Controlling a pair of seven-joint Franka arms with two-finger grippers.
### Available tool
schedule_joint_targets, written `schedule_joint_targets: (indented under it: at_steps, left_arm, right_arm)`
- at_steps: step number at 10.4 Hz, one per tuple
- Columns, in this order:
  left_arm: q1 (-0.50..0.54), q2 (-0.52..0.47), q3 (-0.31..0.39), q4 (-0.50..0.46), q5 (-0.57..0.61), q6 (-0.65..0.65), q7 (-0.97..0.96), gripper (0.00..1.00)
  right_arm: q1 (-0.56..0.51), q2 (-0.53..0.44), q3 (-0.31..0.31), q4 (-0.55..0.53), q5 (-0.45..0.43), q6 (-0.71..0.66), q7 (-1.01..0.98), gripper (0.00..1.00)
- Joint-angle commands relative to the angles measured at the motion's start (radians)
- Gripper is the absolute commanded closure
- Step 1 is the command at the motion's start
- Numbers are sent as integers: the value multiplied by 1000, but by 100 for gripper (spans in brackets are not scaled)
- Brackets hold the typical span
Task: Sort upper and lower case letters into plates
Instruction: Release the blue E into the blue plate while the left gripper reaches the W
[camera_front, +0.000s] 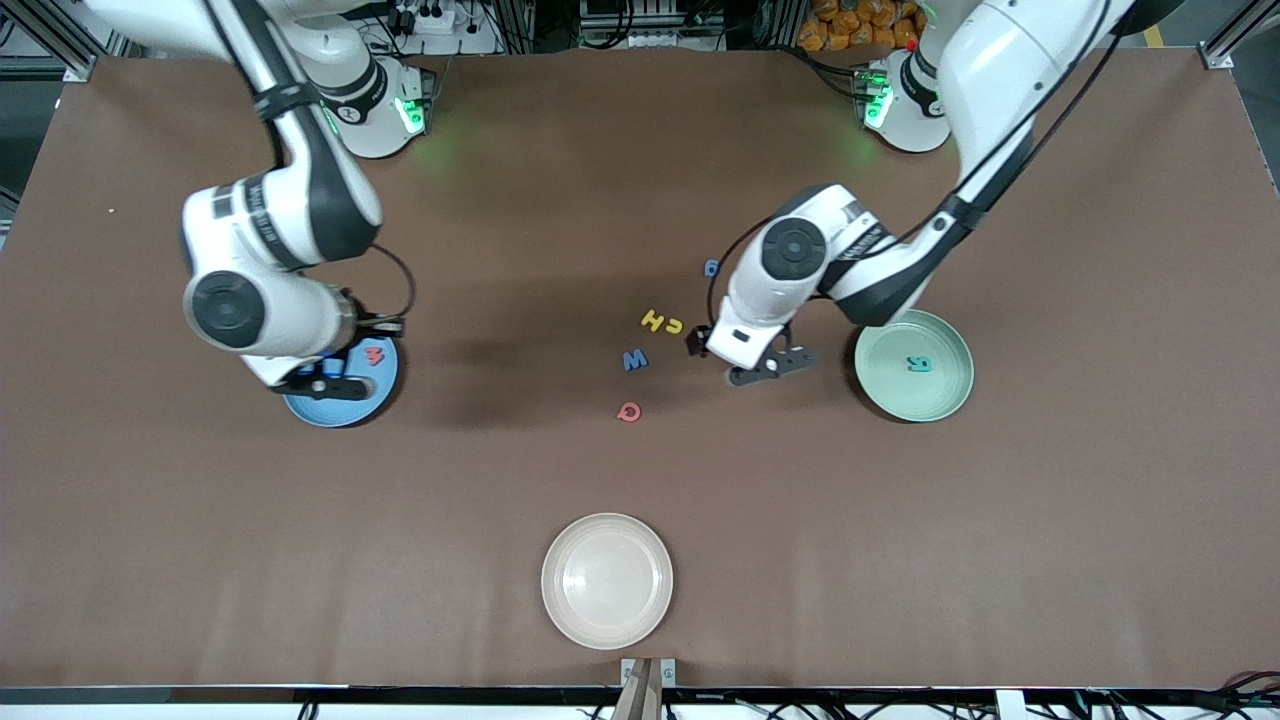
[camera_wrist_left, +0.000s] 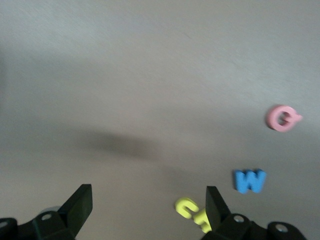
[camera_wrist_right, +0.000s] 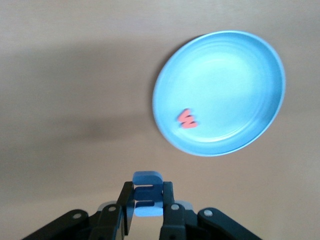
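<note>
Blue plate (camera_front: 340, 395): toward the right arm's end of the brown bench (camera_front: 640, 560), partly hidden under the right arm in the front view; a red letter (camera_front: 375, 354) lies in it.
Right pincer (camera_wrist_right: 148, 200): over the blue plate's edge, pinching a blue letter (camera_wrist_right: 147, 192) upright between its fingers; the right wrist and front views show this piece, and its shape is hard to read.
Cream plate (camera_front: 607, 580): nearest the front camera, holding nothing.
Loose letters: red Q (camera_front: 629, 411), blue W (camera_front: 635, 359), yellow pair (camera_front: 662, 321) and a small blue piece (camera_front: 711, 267) lie mid-bench.
Left pincer (camera_wrist_left: 149, 205): over bare bench beside the yellow pair, fingers spread wide, holding nothing; the left wrist view cuts off one yellow letter.
Mint plate (camera_front: 955, 395): toward the left arm's end, a teal letter (camera_front: 918, 364) in it.
</note>
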Motion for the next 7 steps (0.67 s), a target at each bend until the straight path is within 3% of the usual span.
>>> schedule_joint_targets:
  at_steps: [1,3,5,6,7]
  left_arm:
    - [-128,56,45,122,10,-18,-35,0]
    - [-277,74,166,170,5,-18,-35,0]
    - [-406,152,268,279,1,-18,-43,0]
    - [-444,179,310,307,-5,-18,-43,0]
    - [-461,189,328,308,-5,-18,-47,0]
  right_arm:
    - [-33,-66,-11,-163,6,152,-66,100]
    - [-61,-56,-25,-228,-12,263,-125,100]
    - [-71,-37,-65,-253,-12,310,-212,100]
    - [-81,-24,-69,-256,-12,324,-252,91]
    - [-93,-17,-74,-254,-12,329,-274,74]
